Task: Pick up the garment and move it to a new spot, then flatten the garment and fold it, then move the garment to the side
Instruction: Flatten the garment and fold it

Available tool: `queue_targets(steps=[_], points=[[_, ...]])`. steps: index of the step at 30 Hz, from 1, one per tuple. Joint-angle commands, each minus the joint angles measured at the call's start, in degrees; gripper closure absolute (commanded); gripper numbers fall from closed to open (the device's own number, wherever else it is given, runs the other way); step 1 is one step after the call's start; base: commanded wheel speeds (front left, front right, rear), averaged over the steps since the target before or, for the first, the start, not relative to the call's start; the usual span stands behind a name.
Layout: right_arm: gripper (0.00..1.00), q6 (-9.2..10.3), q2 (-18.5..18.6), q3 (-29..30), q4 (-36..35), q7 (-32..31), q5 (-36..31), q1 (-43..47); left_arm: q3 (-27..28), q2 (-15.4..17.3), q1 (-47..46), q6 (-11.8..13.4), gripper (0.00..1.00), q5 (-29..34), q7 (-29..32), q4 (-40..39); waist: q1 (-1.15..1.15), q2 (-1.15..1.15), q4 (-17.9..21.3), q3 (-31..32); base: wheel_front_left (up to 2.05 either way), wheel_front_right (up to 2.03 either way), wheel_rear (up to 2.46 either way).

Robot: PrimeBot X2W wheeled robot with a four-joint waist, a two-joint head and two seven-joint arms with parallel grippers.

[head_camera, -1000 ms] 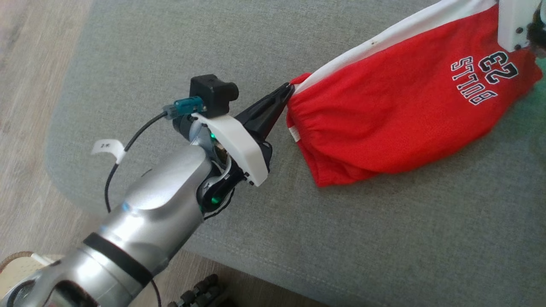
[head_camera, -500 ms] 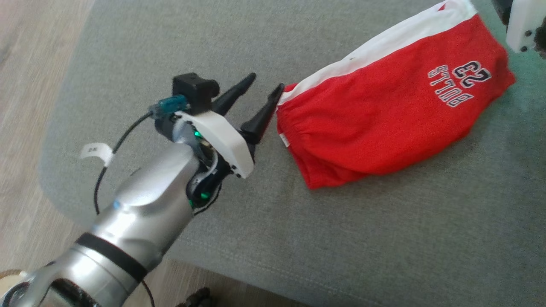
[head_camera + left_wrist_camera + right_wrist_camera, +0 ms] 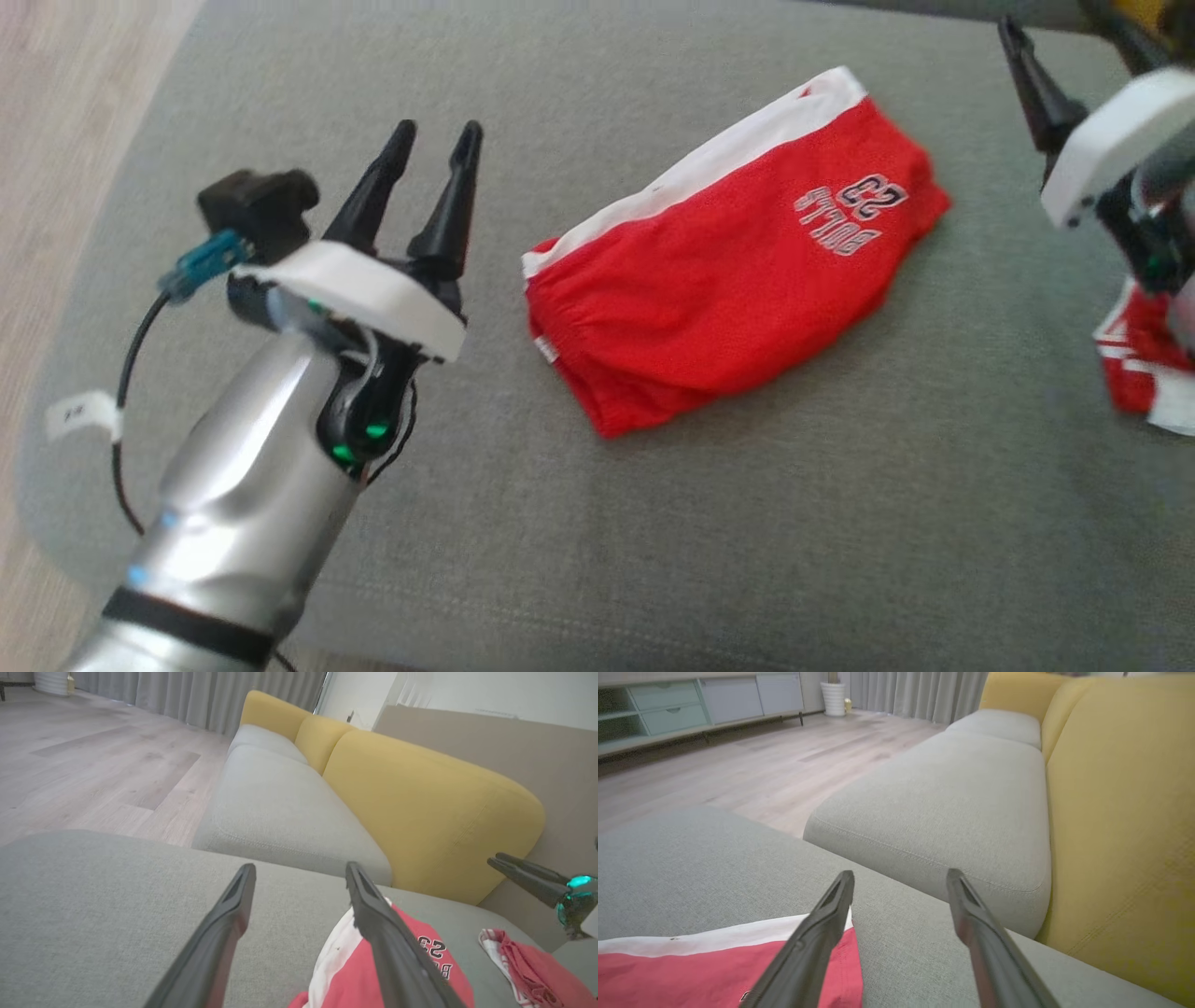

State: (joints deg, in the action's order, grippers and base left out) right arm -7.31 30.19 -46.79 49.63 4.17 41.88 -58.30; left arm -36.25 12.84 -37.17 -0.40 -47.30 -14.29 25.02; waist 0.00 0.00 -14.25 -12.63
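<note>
Garment (image 3: 728, 280) looks soft, light and floppy; pinch its waistband corners. Left tool (image 3: 437, 133) and right tool (image 3: 901, 877) beside it gape empty.

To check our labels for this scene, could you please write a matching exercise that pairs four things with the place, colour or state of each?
Things:
1. red shorts
2. left gripper
3. red-and-white cloth
4. sofa backrest

Descriptions:
A. yellow
B. spread on the middle of the grey cushion, printed number showing
C. jaws open, left of the shorts
D. bunched at the head view's right edge

Pairs: 1-B, 2-C, 3-D, 4-A
</note>
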Motion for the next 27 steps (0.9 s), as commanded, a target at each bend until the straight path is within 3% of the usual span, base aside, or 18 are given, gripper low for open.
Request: queue_targets(steps=[1,8,10,14,19,22,27], points=[[0.0,-0.18,0.38,0.84,-1.82,1.91,-0.19,1.42,3.59,1.78,-0.47,0.44,0.0,0.99,-0.7,-2.57,0.0,0.0,2.42,2.56,0.0,0.0,0.0],[0.0,-0.18,0.41,6.44,-4.84,9.57,-6.46,8.91,10.62,0.54,6.92,1.19,0.0,7.0,-0.7,-8.22,0.0,0.0,5.68,6.39,0.0,0.0,0.0],[0.0,-0.18,0.74,8.84,-6.26,10.34,-11.4,11.27,12.04,-0.03,9.16,1.15,0.0,8.69,-0.7,-9.38,0.0,0.0,6.54,7.22,0.0,0.0,0.0],[0.0,-0.18,-1.86,18.44,-11.13,10.77,-19.21,18.85,14.2,-0.39,13.56,1.87,0.0,13.0,-0.7,-10.75,0.0,0.0,8.39,8.44,0.0,0.0,0.0],[0.0,-0.18,-9.9,32.83,-21.11,10.81,-28.89,32.78,18.51,-2.55,19.32,2.22,0.0,17.01,-0.71,-13.32,0.0,0.0,10.29,9.43,0.0,0.0,0.0],[0.0,-0.18,-14.49,38.85,-25.71,10.7,-38.61,40.26,20.02,-3.88,22.84,0.81,0.0,19.23,-0.71,-13.95,0.0,0.0,10.86,9.62,0.0,0.0,0.0],[0.0,-0.18,-24.15,46.49,-32.89,10.03,-46.79,49.21,22.24,-5.24,27.09,-1.64,0.0,24.84,-0.71,-15.4,0.0,0.0,11.35,9.67,0.0,0.0,0.0]])
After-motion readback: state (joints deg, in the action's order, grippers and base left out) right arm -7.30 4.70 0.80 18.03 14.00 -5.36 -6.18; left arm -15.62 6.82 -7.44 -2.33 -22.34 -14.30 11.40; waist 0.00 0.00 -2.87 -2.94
